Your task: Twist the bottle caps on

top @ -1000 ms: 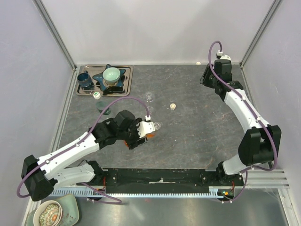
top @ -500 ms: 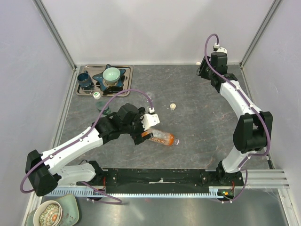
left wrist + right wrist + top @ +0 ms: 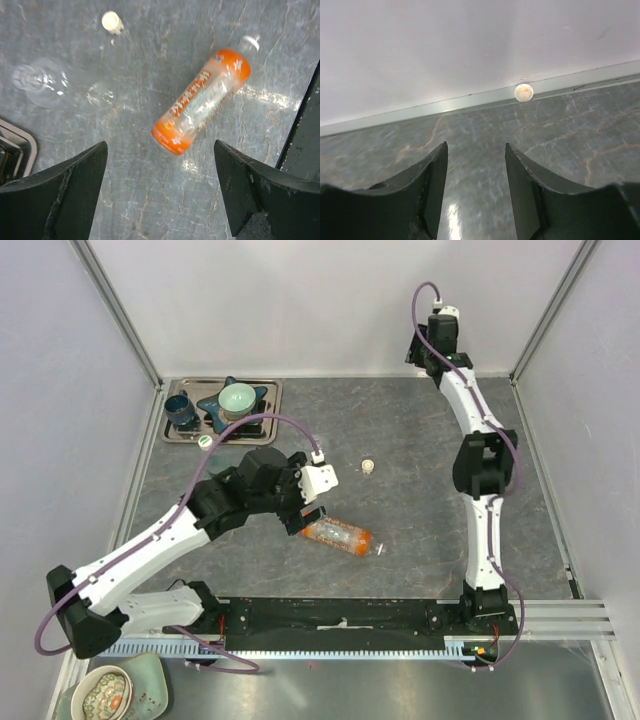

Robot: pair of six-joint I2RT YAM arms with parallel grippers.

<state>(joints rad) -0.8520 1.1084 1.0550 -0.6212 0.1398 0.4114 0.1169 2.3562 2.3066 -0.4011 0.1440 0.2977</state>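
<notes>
The orange bottle lies on its side on the table, its uncapped neck pointing right. It also shows in the left wrist view. My left gripper hangs just left of its base, open and empty. A cream cap lies beyond the bottle, and shows in the left wrist view. A clear bottle stands upright near the tray. My right gripper is at the far wall, open and empty, facing another cream cap at the wall's foot. The greenish bottle is mostly hidden.
A metal tray at the back left holds a dark blue cup and a pale green bowl on a star-shaped blue stand. A small round white-and-green lid sits on the greenish bottle just in front of the tray. Walls close in three sides.
My left gripper held the orange bottle, then let it go; it now lies on the table to the right of the open fingers. My right arm has swung towards the far wall.
</notes>
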